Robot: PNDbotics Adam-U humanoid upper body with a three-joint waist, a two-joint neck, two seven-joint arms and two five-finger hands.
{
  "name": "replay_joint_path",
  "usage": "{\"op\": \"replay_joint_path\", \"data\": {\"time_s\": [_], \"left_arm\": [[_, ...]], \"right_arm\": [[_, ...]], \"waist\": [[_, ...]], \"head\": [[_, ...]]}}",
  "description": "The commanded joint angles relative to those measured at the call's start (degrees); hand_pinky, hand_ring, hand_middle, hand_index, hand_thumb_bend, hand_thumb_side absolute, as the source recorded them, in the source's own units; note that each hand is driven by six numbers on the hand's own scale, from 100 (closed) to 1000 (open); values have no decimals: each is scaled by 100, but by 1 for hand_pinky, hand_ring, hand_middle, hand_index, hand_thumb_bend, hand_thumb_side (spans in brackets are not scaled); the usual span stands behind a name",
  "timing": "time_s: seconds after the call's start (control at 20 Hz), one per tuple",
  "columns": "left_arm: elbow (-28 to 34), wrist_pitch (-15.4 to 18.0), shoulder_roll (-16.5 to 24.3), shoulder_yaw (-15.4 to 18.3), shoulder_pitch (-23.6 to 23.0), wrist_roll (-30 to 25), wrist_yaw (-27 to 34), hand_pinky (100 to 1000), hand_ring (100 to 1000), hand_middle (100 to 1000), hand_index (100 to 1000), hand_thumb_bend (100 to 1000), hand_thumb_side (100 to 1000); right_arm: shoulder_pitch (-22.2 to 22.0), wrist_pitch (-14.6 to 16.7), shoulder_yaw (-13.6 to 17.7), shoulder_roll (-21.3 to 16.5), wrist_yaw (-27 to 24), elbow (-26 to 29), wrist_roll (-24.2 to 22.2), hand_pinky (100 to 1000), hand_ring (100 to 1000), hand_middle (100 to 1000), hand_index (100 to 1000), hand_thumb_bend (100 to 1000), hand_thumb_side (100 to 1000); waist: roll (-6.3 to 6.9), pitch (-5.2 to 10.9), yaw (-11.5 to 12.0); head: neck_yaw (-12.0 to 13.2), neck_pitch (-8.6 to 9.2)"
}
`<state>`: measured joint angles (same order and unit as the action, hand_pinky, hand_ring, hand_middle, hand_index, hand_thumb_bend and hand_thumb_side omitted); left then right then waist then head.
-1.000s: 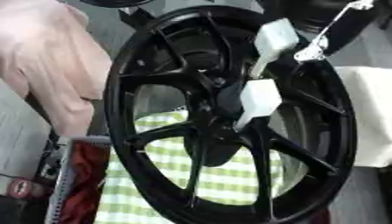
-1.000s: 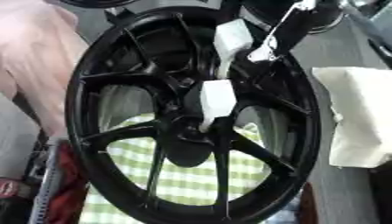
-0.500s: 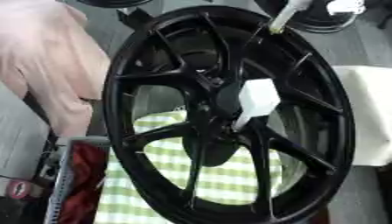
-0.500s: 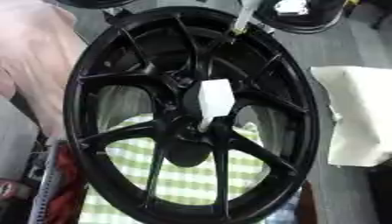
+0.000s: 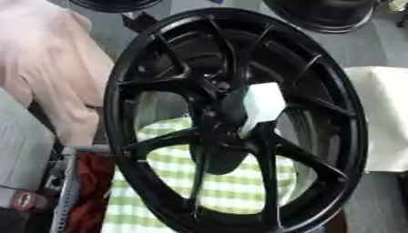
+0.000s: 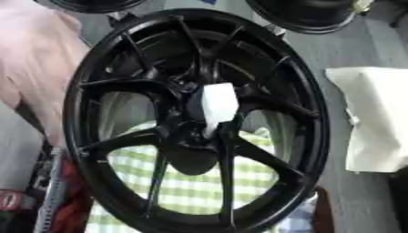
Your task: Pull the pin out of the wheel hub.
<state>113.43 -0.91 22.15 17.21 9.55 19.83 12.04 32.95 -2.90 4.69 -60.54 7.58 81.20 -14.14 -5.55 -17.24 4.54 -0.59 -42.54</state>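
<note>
A black multi-spoke wheel hub (image 6: 119, 82) stands upright and fills both views. A white blocky pin (image 6: 217, 105) sticks out of a bolt hole beside the centre, pointing toward me and slightly up. In the left eye view the pin (image 5: 263, 101) shows to the right of the centre, in front of the spokes. Nothing touches the pin. Neither of my hands shows in either view.
A pink (image 5: 48, 68) cloth hangs close by the wheel's left rim. A green-and-white checked cloth (image 6: 191, 186) lies behind the lower spokes. A white cloth (image 6: 374, 118) is at the right, more black wheels (image 6: 307, 13) at the top, and a red thing (image 5: 88, 191) by a metal rail at the lower left.
The white-tipped hand over the wheel's upper right has drawn up and out of both views. The pin still sits in the hub.
</note>
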Motion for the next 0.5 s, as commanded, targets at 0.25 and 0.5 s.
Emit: {"op": "replay_joint_path", "data": {"time_s": [0.25,0.5], "left_arm": [[116,8,35,76,4,34,-20,831,635,696,844,172,815],[116,17,34,82,8,41,-16,832,635,697,844,172,814]], "right_arm": [[-632,-464,871,106,1001,-722,927,871,707,480,619,355,100],[-917,-468,1046,413,1340,-755,905,905,855,833,854,475,401]], "waist": [[58,50,-75],[91,54,-87]], "head": [[113,116],[143,142]]}}
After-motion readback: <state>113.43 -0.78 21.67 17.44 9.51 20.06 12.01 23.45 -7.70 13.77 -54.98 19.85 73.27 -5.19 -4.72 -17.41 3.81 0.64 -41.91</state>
